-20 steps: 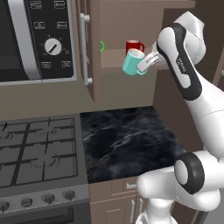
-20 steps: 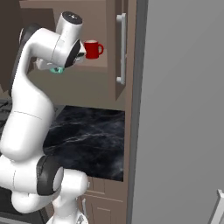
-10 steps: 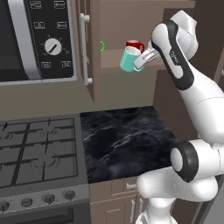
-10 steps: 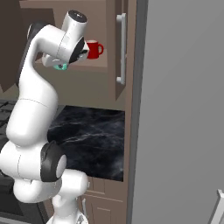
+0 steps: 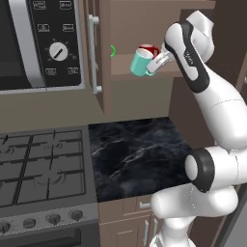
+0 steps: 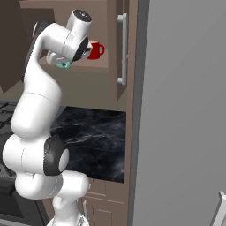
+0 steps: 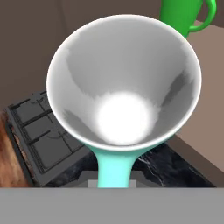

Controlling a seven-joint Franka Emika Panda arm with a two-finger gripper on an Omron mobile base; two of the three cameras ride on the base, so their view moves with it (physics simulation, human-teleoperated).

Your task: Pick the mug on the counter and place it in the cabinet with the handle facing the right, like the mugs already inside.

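1. The cabinet hangs on the wall above the counter, its door swung open to the left beside the microwave; in the right base view a second door with a long silver bar stands at the right of the opening.
2. The stovetop lies left of the counter, whose black marble-look top is seen directly below the cabinet.
3. The white arm rises from the base and bends over so that the hand reaches the front edge of the cabinet shelf.
4. The gripper holds the mug by its handle; the fingers themselves are hidden, yet the mug hangs in the air on nothing else.
5. The mug is tilted, at shelf height, just in front of the shelf and well above the counter; its white inside faces the hand camera and the handle points toward the hand.
6. A red mug stands on the shelf just behind the teal one, its handle to the right in the right base view.
7. A green mug sits farther along the shelf, showing as a thin green edge past the open door.
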